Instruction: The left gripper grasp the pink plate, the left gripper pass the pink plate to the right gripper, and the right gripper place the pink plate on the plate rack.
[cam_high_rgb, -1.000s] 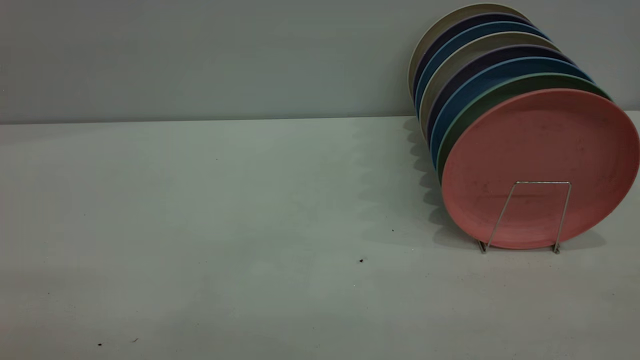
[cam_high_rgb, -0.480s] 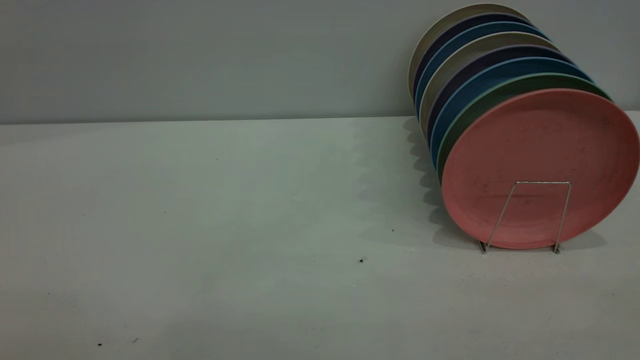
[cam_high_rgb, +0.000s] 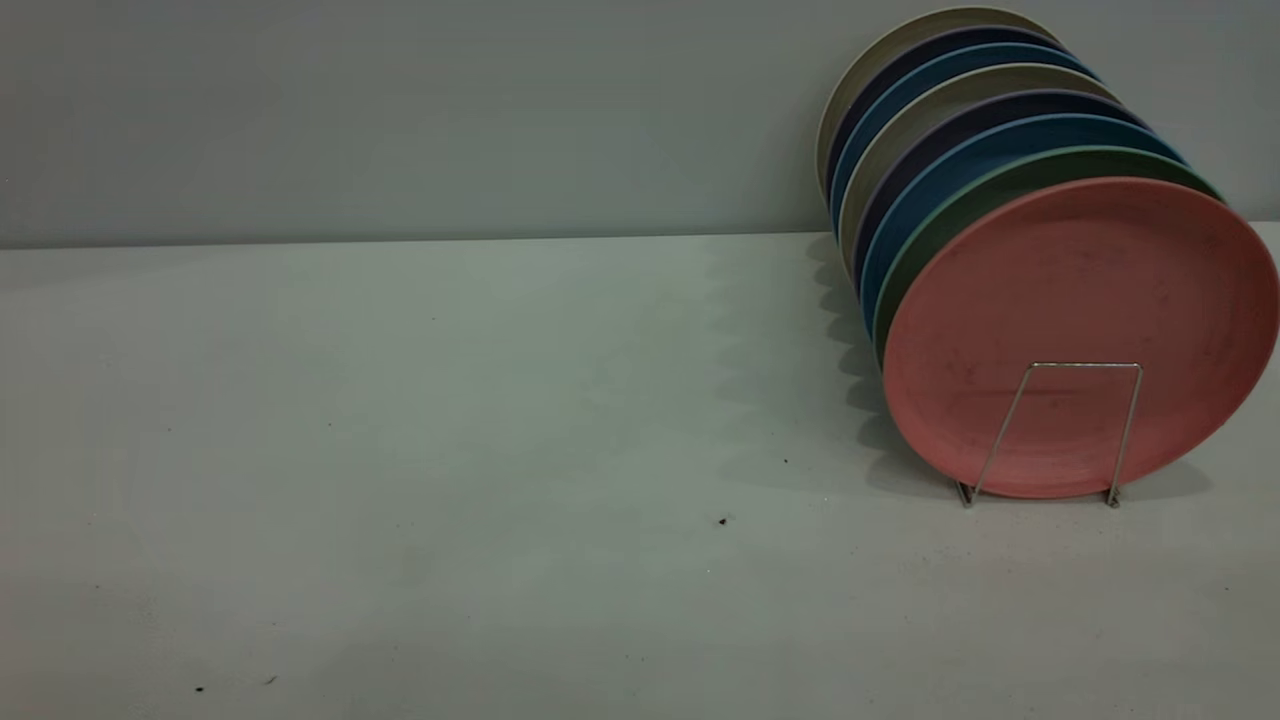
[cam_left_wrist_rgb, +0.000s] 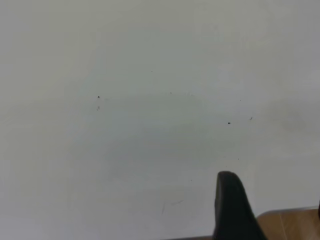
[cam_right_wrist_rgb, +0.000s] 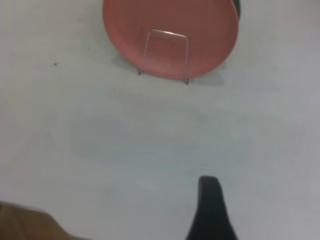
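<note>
we see the pink plate (cam_high_rgb: 1080, 330) standing upright at the front of a row of plates, leaning behind the front loop of the plate rack (cam_high_rgb: 1045, 432) on the tabletop (cam_high_rgb: 450, 450). only one finger of each tool shows, so we cannot tell their states.

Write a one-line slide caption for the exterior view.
Pink plate stands foremost in the wire plate rack, other plates behind it.

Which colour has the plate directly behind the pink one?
Green plate, clearest in the exterior view.
</note>
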